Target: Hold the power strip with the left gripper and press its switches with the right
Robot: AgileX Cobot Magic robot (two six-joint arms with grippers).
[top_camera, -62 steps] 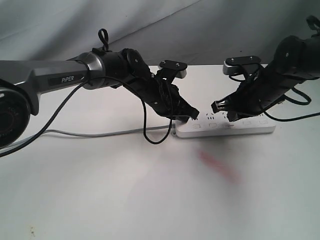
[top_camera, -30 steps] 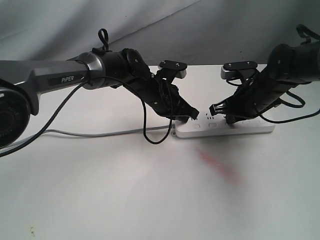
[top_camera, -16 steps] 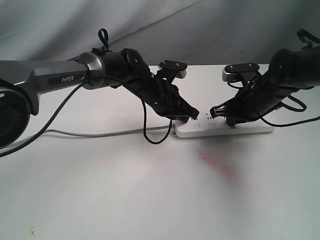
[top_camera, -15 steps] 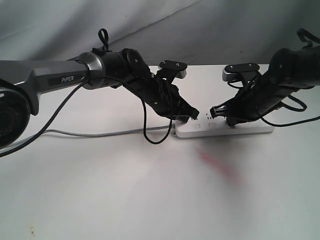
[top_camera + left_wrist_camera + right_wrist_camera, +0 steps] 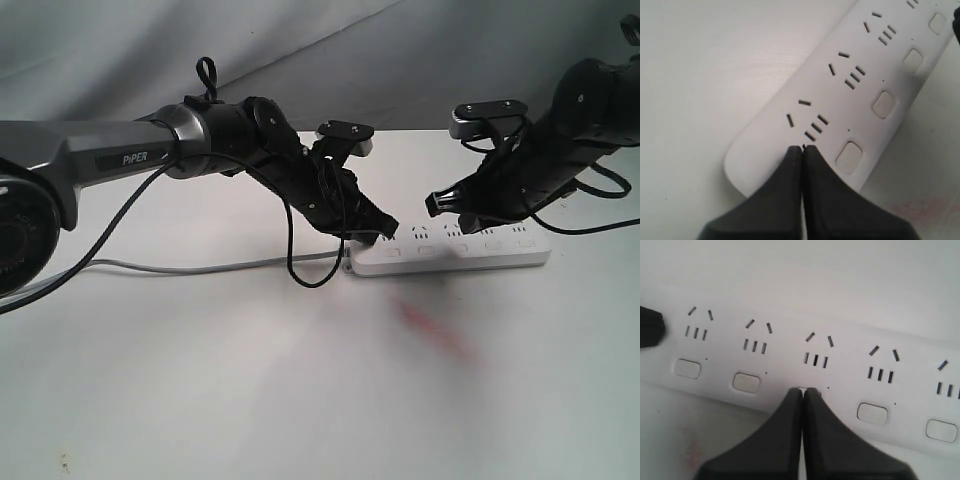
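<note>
- Grey cloth (image 5: 420, 60) hangs wrinkled behind a plain white table (image 5: 250, 390). The table is bare apart from a faint reddish stain (image 5: 435, 330) on the near side of the work.
- Toward the far right of the table lies the power strip (image 5: 500, 258), flat and face up, its length running left to right. A thin grey cord (image 5: 200, 267) trails off to the left from its end.
- The left gripper (image 5: 802, 148) has its fingers pressed together into 1 blunt tip, set on the strip's top face at the left end, beside the 1st socket set. It pinches nothing. By my reading it pins the bar from above so that a push elsewhere cannot slide or tip it.
- The right gripper (image 5: 802, 390) is likewise squeezed together with nothing between, a sensible shape for poking a small button. Its tip sits over the 3rd of the 5 switches (image 5: 746, 382) and hides most of it. The other 4 show plainly on either side.
- In the exterior view that tip looks slightly above the strip, so I judge it is not bearing down just now, though contact cannot be settled.
</note>
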